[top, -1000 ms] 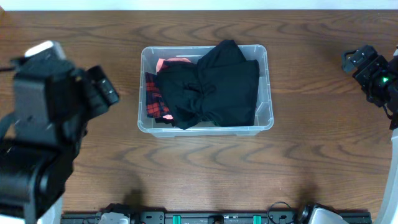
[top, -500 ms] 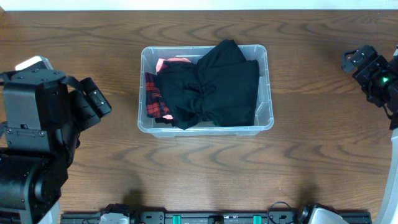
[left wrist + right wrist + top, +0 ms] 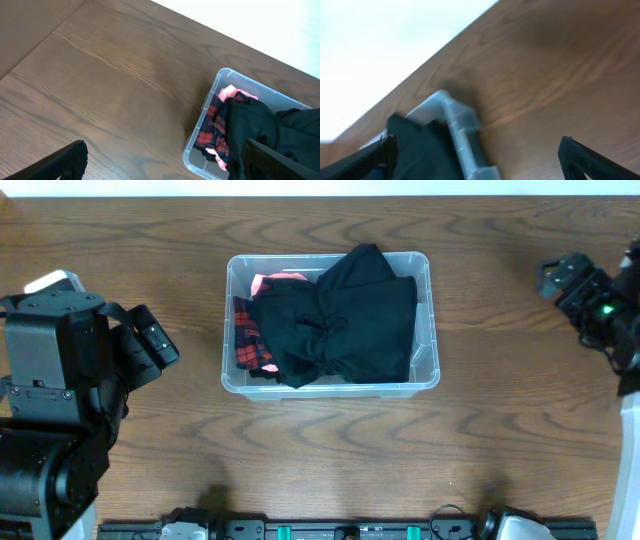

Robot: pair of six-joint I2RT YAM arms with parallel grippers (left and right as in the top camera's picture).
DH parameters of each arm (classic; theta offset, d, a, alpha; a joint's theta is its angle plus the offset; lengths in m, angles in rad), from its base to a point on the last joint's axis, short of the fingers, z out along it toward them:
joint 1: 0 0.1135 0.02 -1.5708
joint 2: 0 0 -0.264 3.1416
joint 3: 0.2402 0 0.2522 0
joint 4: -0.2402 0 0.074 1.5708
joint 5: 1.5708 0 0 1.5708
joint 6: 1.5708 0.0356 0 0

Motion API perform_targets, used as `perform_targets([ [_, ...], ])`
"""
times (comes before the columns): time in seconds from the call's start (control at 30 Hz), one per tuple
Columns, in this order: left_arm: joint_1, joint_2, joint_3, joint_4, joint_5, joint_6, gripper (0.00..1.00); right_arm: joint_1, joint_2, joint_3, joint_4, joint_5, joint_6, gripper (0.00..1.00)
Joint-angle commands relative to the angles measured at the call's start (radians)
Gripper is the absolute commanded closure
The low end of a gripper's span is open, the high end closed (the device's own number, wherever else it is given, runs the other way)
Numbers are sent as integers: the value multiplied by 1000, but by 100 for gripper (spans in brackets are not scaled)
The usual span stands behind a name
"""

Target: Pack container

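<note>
The clear plastic container (image 3: pixel 428 320) stands in the middle of the table. A black garment (image 3: pixel 340 320) fills most of it and drapes over its far rim. A red plaid cloth (image 3: pixel 245 340) and a pink cloth (image 3: pixel 268 280) lie at its left end. My left gripper (image 3: pixel 150 340) is open and empty, left of the container. My right gripper (image 3: pixel 565 278) is open and empty at the far right. The container also shows in the left wrist view (image 3: pixel 197 145) and, blurred, in the right wrist view (image 3: pixel 465 130).
The dark wooden table (image 3: pixel 330 450) surrounds the container. A black rail (image 3: pixel 330 530) with fittings runs along the front edge. A white surface lies beyond the table's far edge (image 3: pixel 260 25).
My left arm pulled back to the left and away from the container, then stayed still. My right gripper shifted slightly left in the overhead view. The clothes have not moved.
</note>
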Motion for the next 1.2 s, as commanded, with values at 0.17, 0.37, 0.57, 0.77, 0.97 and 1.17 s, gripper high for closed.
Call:
perform_targets([
  [0.17,6,5,-3,-2,-9,12,2,278,-250,-38,-65,290,-251,1],
  [0.37,6,5,-3,-2,-9,12,2,326,-428,-229,107,133,-656,1],
  [0.57,6,5,-3,-2,-9,12,2,325,-629,-542,243,-60,-977,1],
  [0.77,6,5,-3,-2,-9,12,2,325,-834,-813,374,-59,-862,1],
  [0.97,6,5,-3,-2,-9,12,2,325,-1013,-995,404,-55,-818,1],
  [1.17,6,5,-3,-2,-9,12,2,325,-1149,-1107,404,-54,-774,1],
])
